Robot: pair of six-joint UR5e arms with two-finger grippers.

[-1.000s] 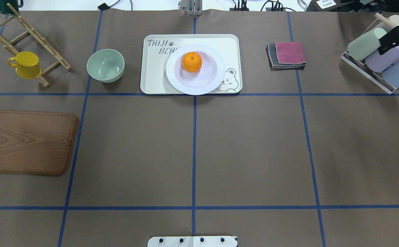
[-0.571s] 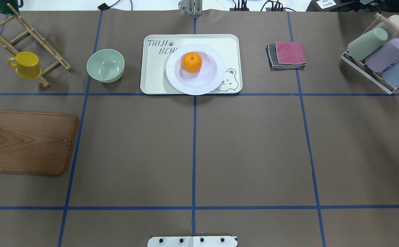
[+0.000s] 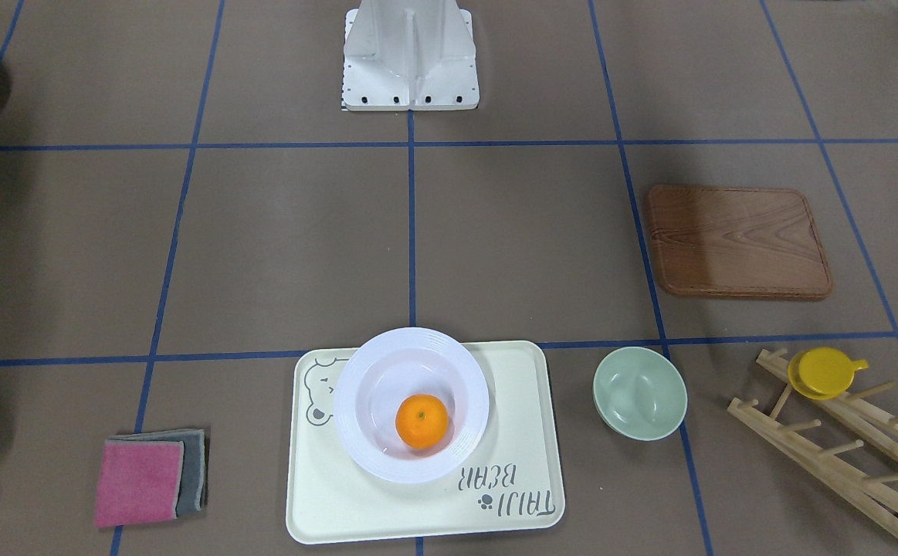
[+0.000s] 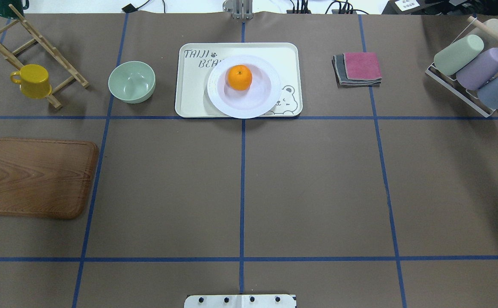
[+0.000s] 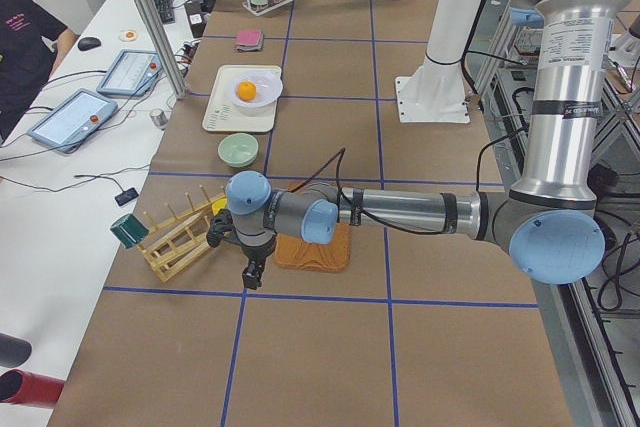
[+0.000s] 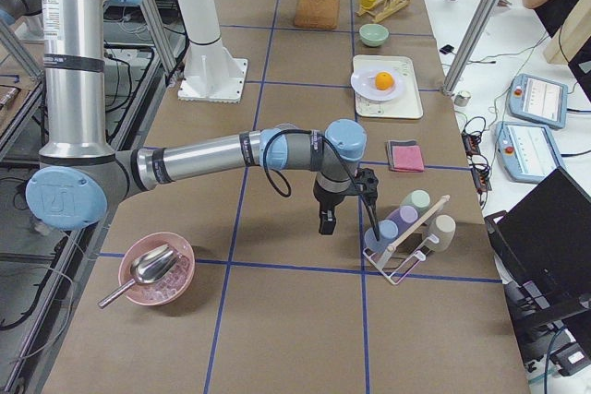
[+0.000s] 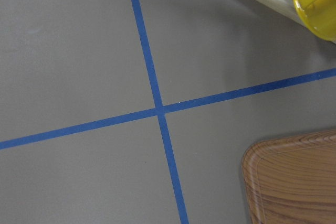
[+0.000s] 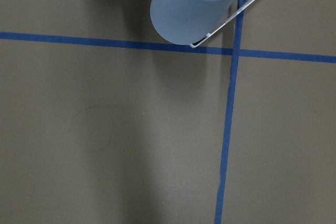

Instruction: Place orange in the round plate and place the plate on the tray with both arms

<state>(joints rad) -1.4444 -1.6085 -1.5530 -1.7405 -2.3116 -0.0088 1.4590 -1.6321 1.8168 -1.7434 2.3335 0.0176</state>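
**A:** What sits at the left of the overhead view?

**B:** A wooden peg rack [image 4: 39, 47] in the upper left, with a yellow cup [image 4: 32, 80] on it. Below them, at the left edge, lies a brown wooden board [image 4: 37, 177]. Just right of the rack stands a pale-green bowl [image 4: 132, 81].

**A:** And the orange?

**B:** The orange [image 4: 240, 77] lies in the sunken centre of the round plate [image 4: 249, 109]. The plate rests on the tray [image 4: 191, 96] at upper centre. It sits over the tray's right part and hides some of the lettering.

**A:** Further right?

**B:** Folded cloths [image 4: 360, 67], pink over grey. Then, in the upper right, a wire rack [image 4: 454, 92] holds pastel tumblers [image 4: 482, 68] lying tilted.

**A:** The grippers?

**B:** Only the side views show them. In the exterior left view the left gripper [image 5: 251, 274] points down, left of centre, between the peg rack and the board. In the exterior right view the right gripper [image 6: 325, 223] points down at mid-frame, just beside the wire rack. Both are well apart from the tray. Both are open, though I cannot tell how far, and neither grips anything.
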